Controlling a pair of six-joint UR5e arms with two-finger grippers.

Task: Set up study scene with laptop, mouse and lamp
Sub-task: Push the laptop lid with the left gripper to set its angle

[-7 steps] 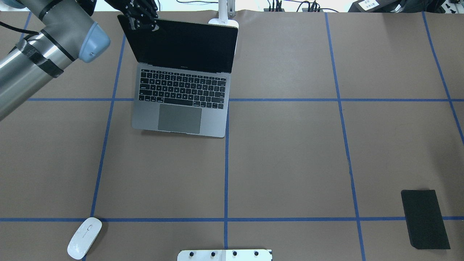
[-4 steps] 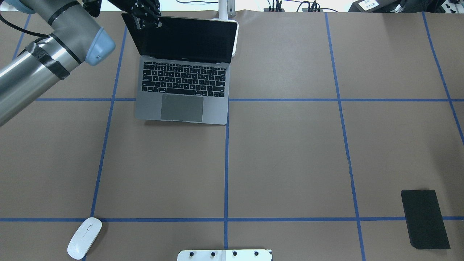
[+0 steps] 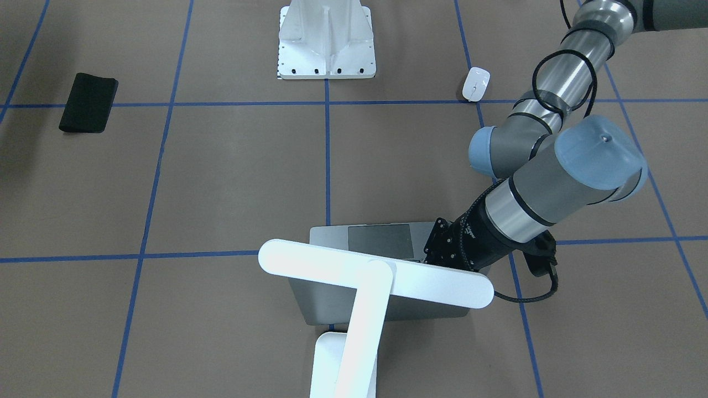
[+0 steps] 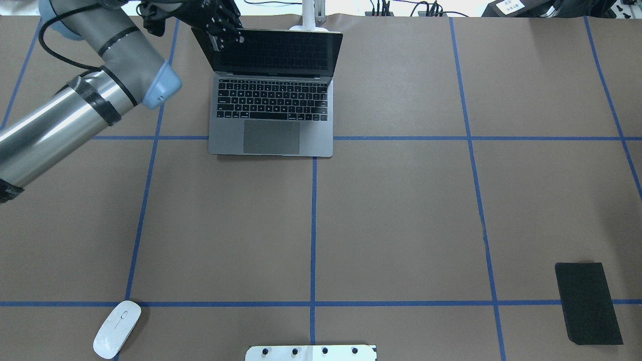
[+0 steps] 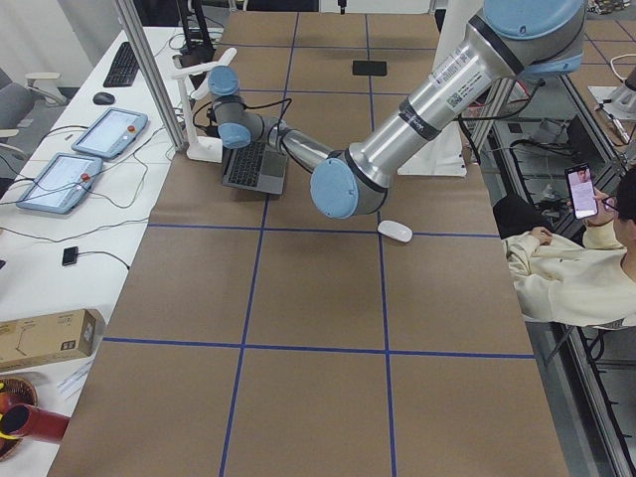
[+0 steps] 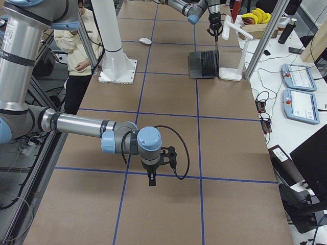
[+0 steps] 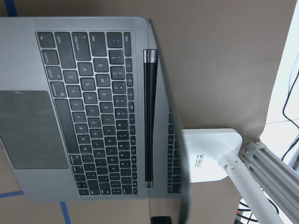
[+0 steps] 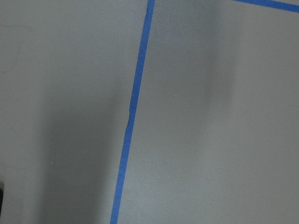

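The laptop [image 4: 273, 120] stands open on the brown table at the far side, keyboard towards the robot; it also shows in the left wrist view [image 7: 93, 116]. My left gripper [image 4: 228, 32] is shut on the lid's top left corner. The white lamp [image 3: 376, 276] stands right behind the lid, its base [image 7: 210, 154] touching or nearly touching it. The white mouse [image 4: 117, 328] lies at the near left, far from both grippers. My right gripper [image 6: 152, 181] points down over bare table; I cannot tell whether it is open or shut.
A flat black pad [image 4: 588, 303] lies at the near right. A white ribbed pedestal [image 3: 326, 41] stands at the robot's edge of the table. Blue tape lines cross the table. A seated person [image 5: 576, 268] is beside the table.
My left gripper has carried the laptop by its lid away from the robot and to the right, up against the lamp. The mouse and the black pad have not moved.
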